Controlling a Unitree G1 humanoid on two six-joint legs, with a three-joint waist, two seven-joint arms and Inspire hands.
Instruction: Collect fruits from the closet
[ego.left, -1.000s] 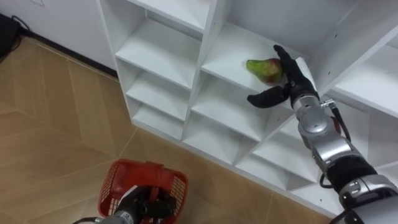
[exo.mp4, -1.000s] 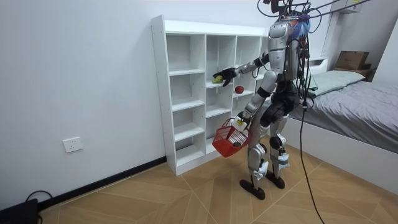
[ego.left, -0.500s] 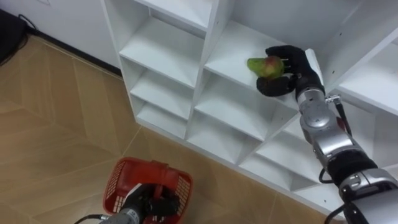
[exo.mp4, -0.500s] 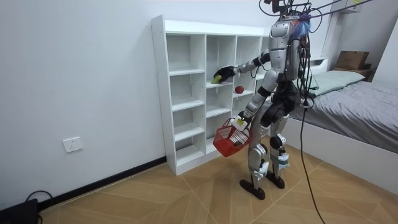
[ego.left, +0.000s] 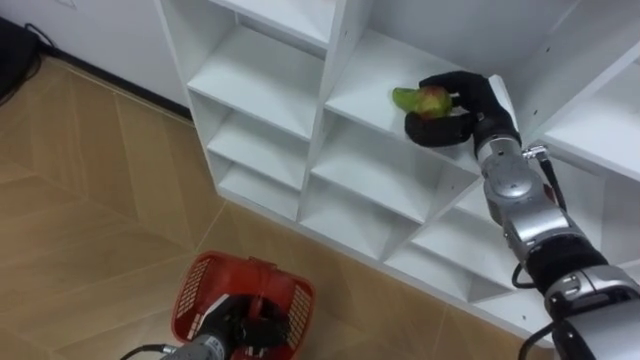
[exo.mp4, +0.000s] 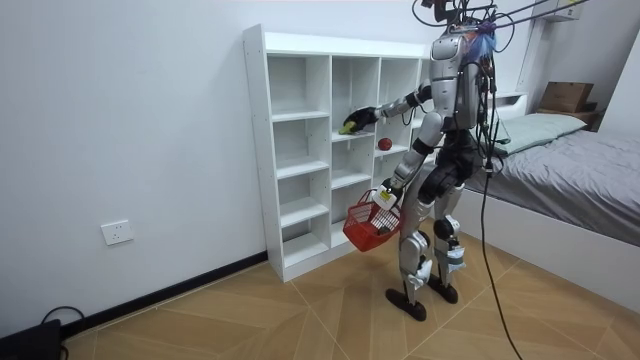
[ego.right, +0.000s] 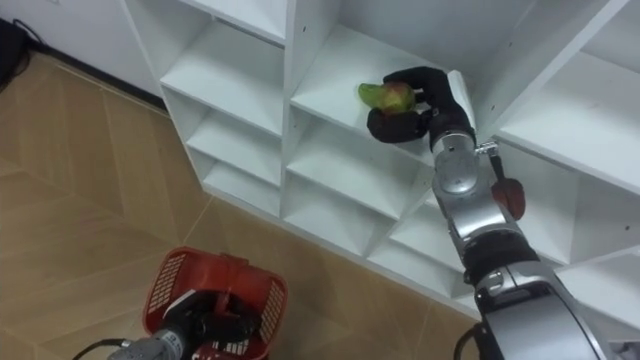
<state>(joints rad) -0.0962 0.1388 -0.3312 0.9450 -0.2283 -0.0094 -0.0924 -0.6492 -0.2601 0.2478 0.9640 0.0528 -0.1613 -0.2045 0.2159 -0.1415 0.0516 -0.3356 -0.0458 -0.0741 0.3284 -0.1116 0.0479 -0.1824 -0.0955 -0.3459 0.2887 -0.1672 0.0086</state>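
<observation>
Bright, even room light; soft shadows lie inside the white closet (ego.left: 262, 82) compartments.

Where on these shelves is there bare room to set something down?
The left column's compartments are bare, and so is the compartment under the green fruit. It is crowded in the fruit's own compartment, where the right hand curls round it.

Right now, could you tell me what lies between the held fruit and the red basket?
Bare closet shelves, then wood floor, nothing else, in the left eye view.
</observation>
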